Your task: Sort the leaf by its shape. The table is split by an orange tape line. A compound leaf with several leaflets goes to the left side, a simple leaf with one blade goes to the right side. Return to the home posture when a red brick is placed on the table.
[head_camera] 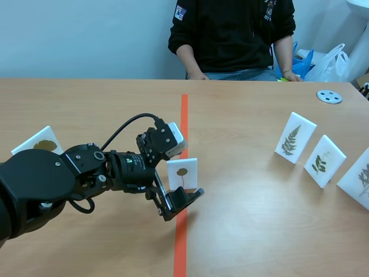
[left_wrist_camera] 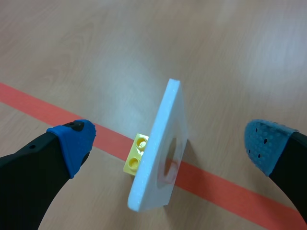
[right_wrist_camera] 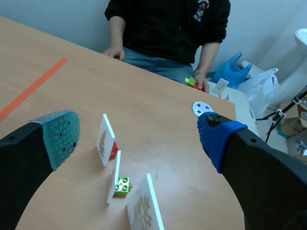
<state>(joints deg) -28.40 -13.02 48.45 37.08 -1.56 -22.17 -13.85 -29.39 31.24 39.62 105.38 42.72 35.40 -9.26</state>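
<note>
A white card with a single-blade leaf (head_camera: pixel 182 173) stands upright on the orange tape line. My left gripper (head_camera: pixel 179 196) is open around it, fingers apart from the card. In the left wrist view the card (left_wrist_camera: pixel 160 153) is edge-on on a yellow brick foot (left_wrist_camera: pixel 135 153), midway between the blue pads (left_wrist_camera: pixel 72 143) of my left gripper (left_wrist_camera: pixel 168 141). My right gripper (right_wrist_camera: pixel 139 136) shows only in its own view, open and holding nothing, above three cards.
A simple-leaf card (head_camera: pixel 37 141) stands at the far left. Three compound-leaf cards (head_camera: pixel 295 137), (head_camera: pixel 324 161), (head_camera: pixel 357 179) stand on the right side. A grey disc (head_camera: pixel 329 96) lies at the back right. A person (head_camera: pixel 230 34) sits across the table.
</note>
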